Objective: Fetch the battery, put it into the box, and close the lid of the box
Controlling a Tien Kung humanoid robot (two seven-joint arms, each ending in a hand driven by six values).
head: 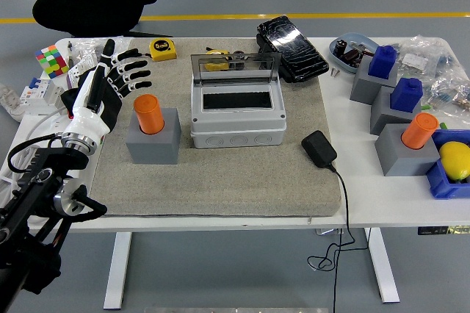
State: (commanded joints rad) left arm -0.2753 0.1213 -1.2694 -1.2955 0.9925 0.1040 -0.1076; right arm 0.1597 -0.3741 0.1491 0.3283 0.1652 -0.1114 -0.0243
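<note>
The left hand sits in the upper left of the frame, fingers spread and relaxed with nothing in them, just left of and slightly above the orange battery; it looks poised to close around the cylinder, though it is not yet touching it. The battery stands upright in a grey holder at left centre, on the grey mat; that socket keeps it steady and leaves its upper half free for fingers to wrap. The box stands at centre frame, just right of the holder; its clear lid is tipped up and back at the far side, so the dark opening faces upward and the path in from the left is open. The right arm does not show.

A second orange cylinder stands in another grey holder at the right of the frame, well apart from the hand; the near one seems the natural pick. A black adapter lies right of the box, its cord trailing off the table's near edge; it is clear of the route from holder to box.
</note>
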